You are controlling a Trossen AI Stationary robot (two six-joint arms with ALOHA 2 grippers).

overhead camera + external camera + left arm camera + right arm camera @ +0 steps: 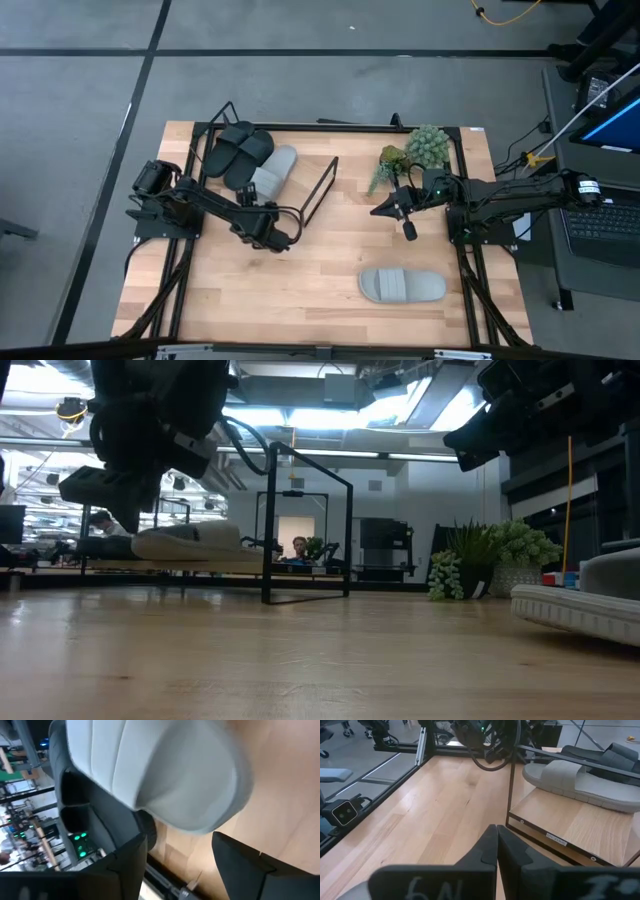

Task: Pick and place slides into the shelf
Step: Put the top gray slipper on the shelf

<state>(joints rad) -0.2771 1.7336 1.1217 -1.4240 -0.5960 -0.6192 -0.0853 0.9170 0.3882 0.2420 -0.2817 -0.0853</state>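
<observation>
Third slide shelved: left hand (283, 238) open, just clear of grey slide (272, 172); last slide (402, 286) awaiting pickup beyond closed right hand (408, 229).

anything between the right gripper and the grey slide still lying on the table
Nothing: in the high view only bare tabletop separates the right gripper from the grey slide lying nearer the table's front edge.

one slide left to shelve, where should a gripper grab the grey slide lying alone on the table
Grip the grey slide by its wide strap, coming straight down. It lies flat, sole down and clear of everything, with the strap arching up as its one raised part. The right gripper is nearer.
</observation>
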